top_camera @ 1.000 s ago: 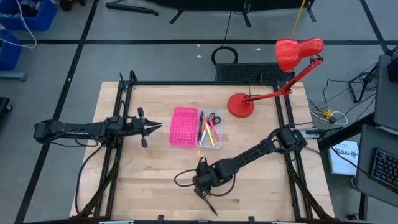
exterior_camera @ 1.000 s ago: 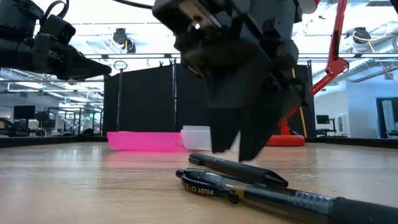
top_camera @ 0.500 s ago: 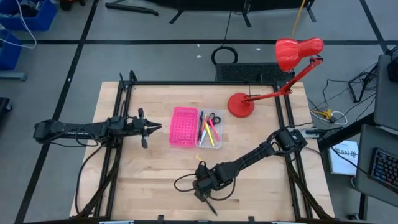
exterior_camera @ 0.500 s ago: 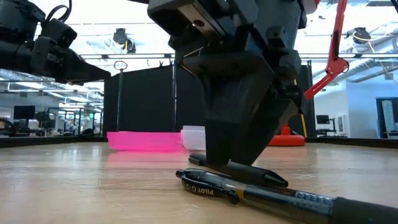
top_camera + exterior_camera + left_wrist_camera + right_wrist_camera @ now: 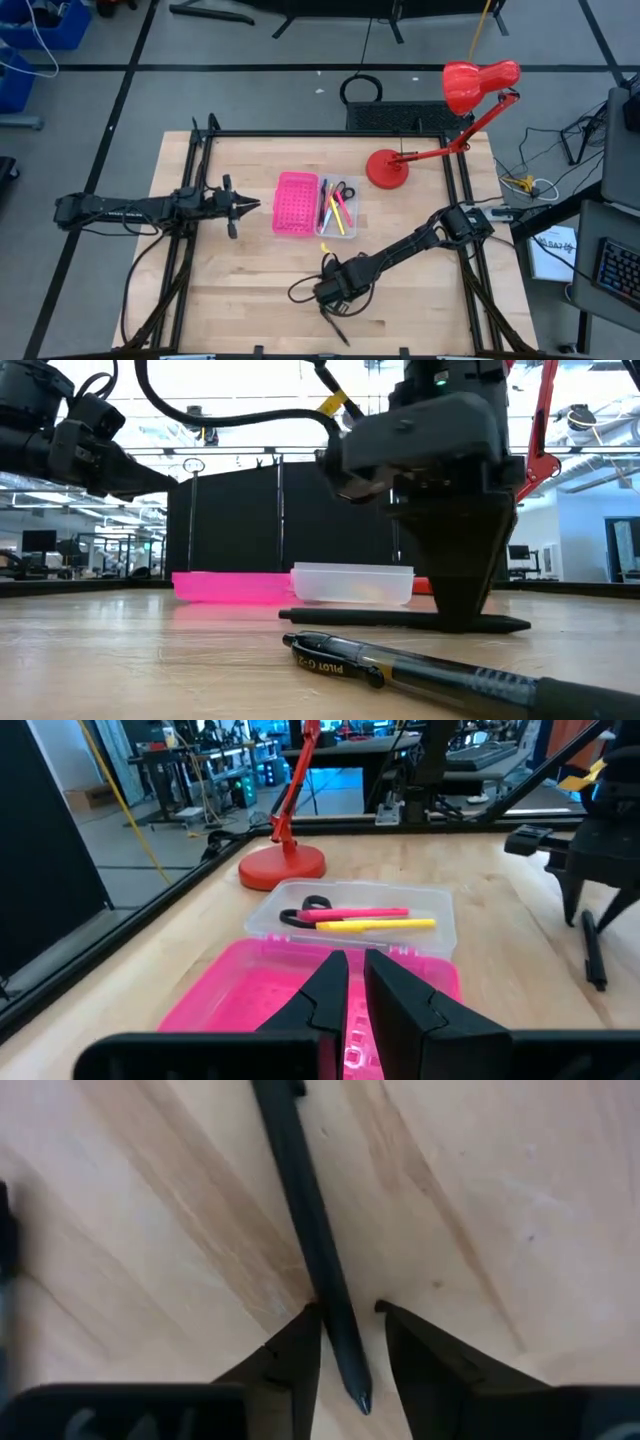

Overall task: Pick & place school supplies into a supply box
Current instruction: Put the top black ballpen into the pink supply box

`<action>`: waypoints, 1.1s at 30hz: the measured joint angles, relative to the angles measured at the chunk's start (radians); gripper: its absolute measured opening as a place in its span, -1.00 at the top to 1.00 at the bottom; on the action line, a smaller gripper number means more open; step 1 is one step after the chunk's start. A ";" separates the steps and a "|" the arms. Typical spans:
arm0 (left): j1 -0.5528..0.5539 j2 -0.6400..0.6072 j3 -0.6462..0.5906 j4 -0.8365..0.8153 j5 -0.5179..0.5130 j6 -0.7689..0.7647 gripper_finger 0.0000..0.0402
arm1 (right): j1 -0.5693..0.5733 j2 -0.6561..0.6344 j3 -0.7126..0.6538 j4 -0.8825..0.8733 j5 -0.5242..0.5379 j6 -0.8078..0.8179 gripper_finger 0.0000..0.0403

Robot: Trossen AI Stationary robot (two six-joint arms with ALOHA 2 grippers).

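My right gripper (image 5: 336, 296) (image 5: 462, 610) stands near the table's near edge, closing on a thin black pen (image 5: 400, 620) (image 5: 312, 1230). A second pen, marked PILOT (image 5: 400, 668) (image 5: 337, 327), lies flat on the wood just nearer the edge. The supply box (image 5: 338, 208) (image 5: 350, 915) sits mid-table with the black-handled scissors (image 5: 305, 910), a pink pen (image 5: 362, 912) and a yellow pen (image 5: 382, 924) inside. My left gripper (image 5: 248, 205) (image 5: 356, 970) hovers shut, left of the pink tray (image 5: 295, 204). My right gripper has the black pen's shaft near its tip end (image 5: 338, 1342) between its two fingers (image 5: 295, 1352). The fingers come from above, pointing down, and lie across the pen. The pen lies level on the wood.
The pink perforated tray (image 5: 260, 1005) lies against the supply box's left side. A red desk lamp stands with its base (image 5: 388, 168) near the far right corner. Black frame rails run along the table's left and right edges. The black pen lies between the box and the near edge.
My right gripper has come down onto the black pen, begun closing on it and turned about, shifting slightly toward the table's right. The pen has turned with it: it lay slanted and now lies level across the low view. The PILOT pen has stayed put.
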 joint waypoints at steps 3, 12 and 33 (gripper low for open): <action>0.000 0.000 0.000 -0.012 0.007 -0.006 0.77 | 0.001 0.000 0.000 0.002 0.024 -0.116 0.48; 0.000 0.000 0.000 -0.018 0.014 -0.010 0.77 | 0.008 0.000 -0.001 0.056 0.045 -0.322 0.53; 0.000 0.000 0.000 -0.055 0.024 -0.027 0.77 | 0.008 -0.186 -0.013 0.286 0.039 -0.210 0.91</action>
